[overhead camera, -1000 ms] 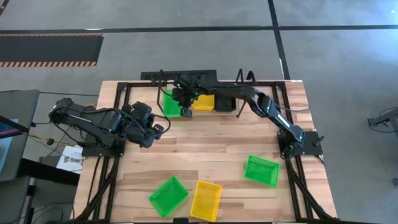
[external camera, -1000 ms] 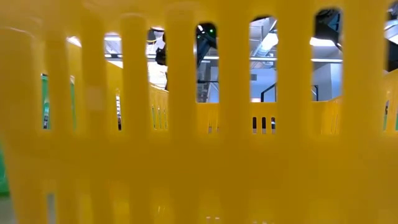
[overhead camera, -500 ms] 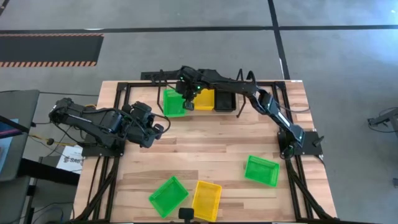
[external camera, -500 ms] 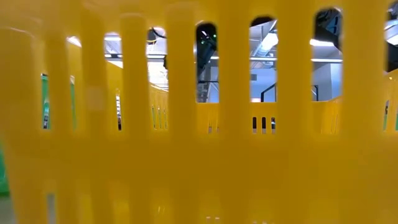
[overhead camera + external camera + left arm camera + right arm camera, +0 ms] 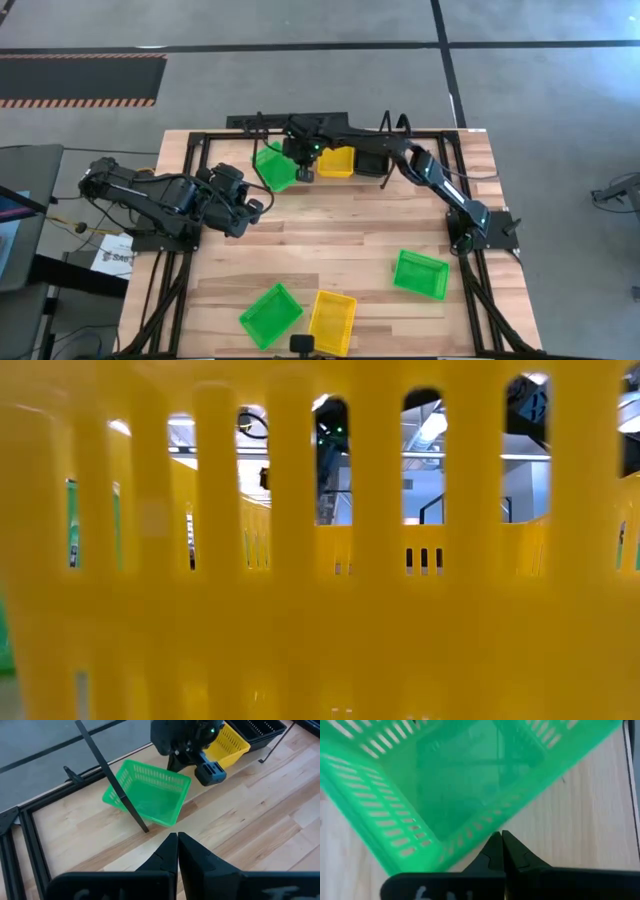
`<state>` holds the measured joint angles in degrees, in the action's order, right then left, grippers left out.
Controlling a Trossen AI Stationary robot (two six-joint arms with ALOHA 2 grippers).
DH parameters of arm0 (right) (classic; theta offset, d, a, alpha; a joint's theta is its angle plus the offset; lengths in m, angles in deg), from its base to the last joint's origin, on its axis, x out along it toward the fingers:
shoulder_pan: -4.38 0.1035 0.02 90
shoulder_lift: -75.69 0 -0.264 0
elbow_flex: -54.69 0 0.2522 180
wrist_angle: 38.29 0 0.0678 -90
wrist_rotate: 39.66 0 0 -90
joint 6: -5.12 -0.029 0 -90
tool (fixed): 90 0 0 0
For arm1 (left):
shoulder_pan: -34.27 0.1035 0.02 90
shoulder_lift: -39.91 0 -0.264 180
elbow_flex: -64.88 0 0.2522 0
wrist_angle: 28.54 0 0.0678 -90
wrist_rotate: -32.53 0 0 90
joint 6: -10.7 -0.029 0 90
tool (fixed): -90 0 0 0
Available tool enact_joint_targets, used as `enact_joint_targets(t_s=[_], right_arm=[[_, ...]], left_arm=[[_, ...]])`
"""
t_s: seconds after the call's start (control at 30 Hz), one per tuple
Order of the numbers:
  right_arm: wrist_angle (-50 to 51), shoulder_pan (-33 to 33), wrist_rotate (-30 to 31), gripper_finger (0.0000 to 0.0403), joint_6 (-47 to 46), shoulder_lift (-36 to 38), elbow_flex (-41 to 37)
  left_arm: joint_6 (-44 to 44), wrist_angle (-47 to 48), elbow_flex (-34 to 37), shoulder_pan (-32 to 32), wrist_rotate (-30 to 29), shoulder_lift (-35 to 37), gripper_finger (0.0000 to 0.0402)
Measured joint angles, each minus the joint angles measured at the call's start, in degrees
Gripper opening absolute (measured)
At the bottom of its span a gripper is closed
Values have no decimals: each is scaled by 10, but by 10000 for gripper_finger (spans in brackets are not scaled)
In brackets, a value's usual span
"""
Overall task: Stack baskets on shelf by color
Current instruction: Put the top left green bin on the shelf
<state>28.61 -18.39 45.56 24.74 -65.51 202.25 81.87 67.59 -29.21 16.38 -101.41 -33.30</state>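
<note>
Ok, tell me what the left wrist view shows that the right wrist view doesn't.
Only the left wrist view: the yellow basket, a black basket, a thin upright of the shelf, the right arm over the baskets, and the shut left tool.
Only the right wrist view: the shut right tool, its tips at the basket's edge.
Both: the tilted green basket and the wooden table.

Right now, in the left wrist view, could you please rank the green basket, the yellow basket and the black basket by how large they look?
1. Green basket, tilted and nearest, looks largest.
2. Yellow basket, partly hidden behind the right gripper.
3. Black basket, cut off by the picture edge.
Distance and cropping make true sizes unsure.
</note>
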Motion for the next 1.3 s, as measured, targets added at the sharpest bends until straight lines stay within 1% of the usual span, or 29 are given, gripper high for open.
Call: enact_joint_targets(t_s=[0.2, 0.3, 0.4, 0.57, 0.73, 0.83, 0.9, 1.0, 1.03, 1.07, 1.13, 1.2, 1.3], right_arm=[[10, 0, 7, 0, 0, 15, -1], [28, 2, 28, 0, 2, 46, -1], [49, 2, 36, 0, 0, 94, 0], [94, 8, 42, 0, -16, 202, 0], [134, 27, 49, 0, -52, 313, 1], [173, 40, 57, 0, -84, 367, 1], [230, 51, 90, 0, -106, 390, 2], [337, 73, 175, 0, -158, 396, -10], [366, 80, 201, 0, -178, 395, -24], [373, 89, 219, 0, -195, 395, -47], [351, 105, 227, 0, -211, 406, -115], [287, 125, 215, 0, -214, 426, -202], [164, 147, 169, 0, -240, 465, -347]], left_arm=[[0, 0, 0, 0, 0, 0, 0], [0, 0, 0, 0, 0, 0, 0], [-14, -5, 0, 7, 2, 0, 0], [-93, -44, 0, 50, 40, -3, 0], [-227, -108, 0, 102, 76, -34, 0], [-289, -133, 0, 125, 104, -63, 0], [-315, -137, 0, 133, 129, -79, 0], [-335, -138, 0, 138, 169, -99, 0], [-340, -137, 0, 138, 178, -103, 0], [-345, -135, 0, 138, 182, -105, 0], [-349, -134, 0, 135, 183, -105, 0], [-350, -133, 0, 133, 179, -104, 0], [-349, -125, 0, 133, 175, -97, 0]])
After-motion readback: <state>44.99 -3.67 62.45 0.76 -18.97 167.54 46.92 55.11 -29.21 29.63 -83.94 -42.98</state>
